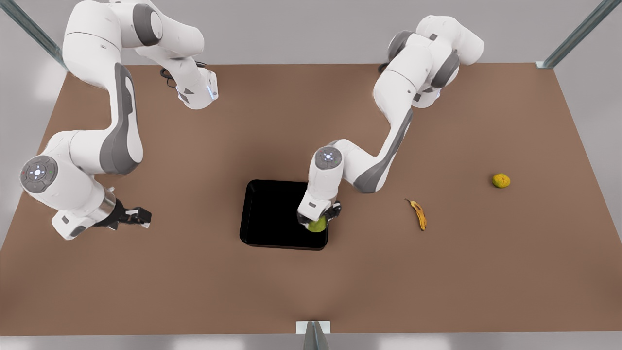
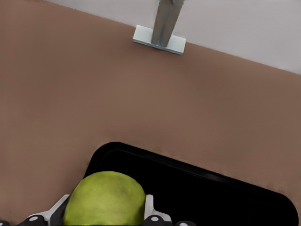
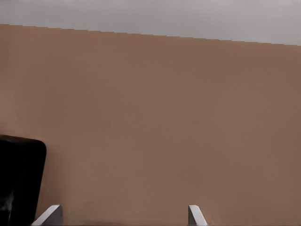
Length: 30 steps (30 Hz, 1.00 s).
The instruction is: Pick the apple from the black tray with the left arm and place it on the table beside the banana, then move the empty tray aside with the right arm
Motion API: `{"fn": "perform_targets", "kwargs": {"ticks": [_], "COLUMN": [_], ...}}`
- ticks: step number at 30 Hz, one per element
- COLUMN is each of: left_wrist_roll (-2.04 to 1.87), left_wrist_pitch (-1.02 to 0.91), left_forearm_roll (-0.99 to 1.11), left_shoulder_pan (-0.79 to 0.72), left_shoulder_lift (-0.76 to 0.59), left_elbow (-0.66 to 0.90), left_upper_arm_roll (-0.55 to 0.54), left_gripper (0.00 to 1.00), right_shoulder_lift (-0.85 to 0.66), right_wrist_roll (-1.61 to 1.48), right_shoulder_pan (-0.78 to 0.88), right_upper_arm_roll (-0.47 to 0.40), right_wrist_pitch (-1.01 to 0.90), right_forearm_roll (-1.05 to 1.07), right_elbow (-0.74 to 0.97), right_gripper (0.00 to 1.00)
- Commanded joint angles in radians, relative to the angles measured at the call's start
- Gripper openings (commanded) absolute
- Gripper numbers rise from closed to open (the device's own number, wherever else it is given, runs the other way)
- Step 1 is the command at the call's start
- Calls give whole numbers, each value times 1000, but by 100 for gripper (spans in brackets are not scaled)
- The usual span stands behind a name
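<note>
Brown table (image 1: 194,272) beneath both arms. Black tray (image 1: 272,214) directly under left gripper (image 1: 321,218), jaws pinching apple (image 1: 318,224) above tray's corner. Right gripper (image 1: 138,216) waiting well apart, jaws spread. Banana (image 1: 418,214) farther off.

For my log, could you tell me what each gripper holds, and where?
Left gripper grips the apple by its sides, over the tray. Right gripper, open, holds nothing.
</note>
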Motion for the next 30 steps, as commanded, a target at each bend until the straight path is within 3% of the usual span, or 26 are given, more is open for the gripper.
{"fn": "perform_targets", "kwargs": {"ticks": [1, 2, 6, 8, 10, 14, 15, 16, 17, 21, 26, 27, 28, 30], "left_wrist_roll": [572, 642, 1015, 1015, 997, 980, 978, 972, 943, 883, 839, 1046, 1081, 1049], "left_wrist_pitch": [-302, -338, -366, -296, -133, -87, -87, -88, -90, -101, -372, -417, -444, -292], "left_forearm_roll": [-120, -128, -132, -128, -131, -125, -116, -111, -97, -30, -39, -91, -218, -223], "left_shoulder_pan": [69, 109, 311, 314, 311, 305, 305, 305, 305, 299, 334, 417, 511, 528], "left_shoulder_lift": [-65, -93, -96, -16, -16, -7, -7, -7, -7, -16, -334, -386, -450, -585], "left_elbow": [-9, -16, -71, -88, -228, -266, -269, -269, -271, -274, -233, -231, -265, -487], "left_upper_arm_roll": [2, 2, 8, 8, 6, 8, 11, 11, 11, 12, 20, 19, 19, 37], "left_gripper": [63, 63, 63, 63, 63, 63, 66, 90, 100, 100, 100, 100, 100, 100], "right_shoulder_lift": [-1, -10, -33, 40, 76, 89, 117, 148, 155, 178, 240, 241, 240, 224], "right_wrist_roll": [285, 363, 636, 813, 825, 987, 998, 997, 986, 800, 733, 713, 656, 645], "right_shoulder_pan": [39, 45, 105, 125, 131, 143, 149, 148, 148, 119, 108, 113, 113, 119], "right_upper_arm_roll": [77, 130, 199, 203, 204, 204, 204, 204, 204, 187, 186, 187, 187, 193], "right_wrist_pitch": [-275, -306, -401, -386, -296, -223, -210, -182, -133, -53, -21, -7, -4, -3], "right_forearm_roll": [2, -4, 121, 177, 180, 229, 224, 223, 221, 218, 201, 168, 167, 117], "right_elbow": [58, 58, 63, 58, 21, -25, -25, -26, -63, -149, -149, -157, -170, -186], "right_gripper": [100, 100, 100, 100, 100, 100, 100, 100, 100, 100, 100, 100, 100, 98]}}
